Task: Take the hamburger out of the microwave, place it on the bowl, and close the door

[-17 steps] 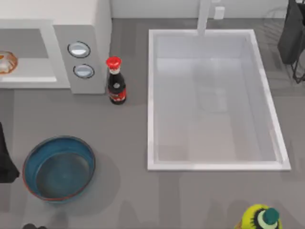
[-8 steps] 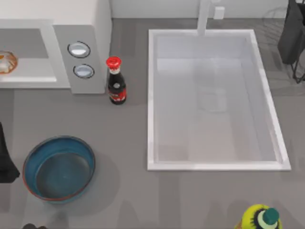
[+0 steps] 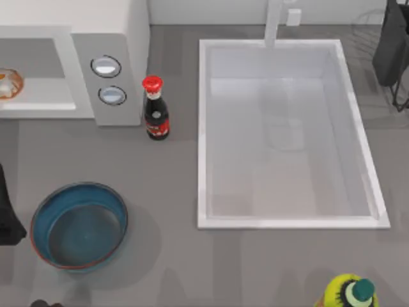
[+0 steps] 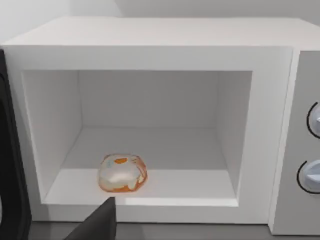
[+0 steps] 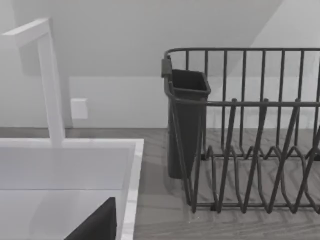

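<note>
Step one, reaching in: the small whitish, orange-streaked hamburger (image 4: 123, 173) sits inside the open grey-white microwave (image 3: 121, 38), at ten o'clock. Whether my left claw is open, I cannot tell. Next: advance and grasp it.

Soy-sauce bottle (image 3: 155, 110) upright left of sink (image 3: 289, 220); dish rack (image 5: 250, 135) far right; yellow bottle (image 3: 348, 293) btm right.

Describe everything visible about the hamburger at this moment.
The hamburger is a small rounded whitish lump with an orange spot on top and orange-brown streaks around its base, glossy in look. It sits flat on the floor of the open microwave cavity, near the front edge, toward the side away from the dials. Nothing grips or touches it besides that floor. The top view catches it at the frame's left edge.
</note>
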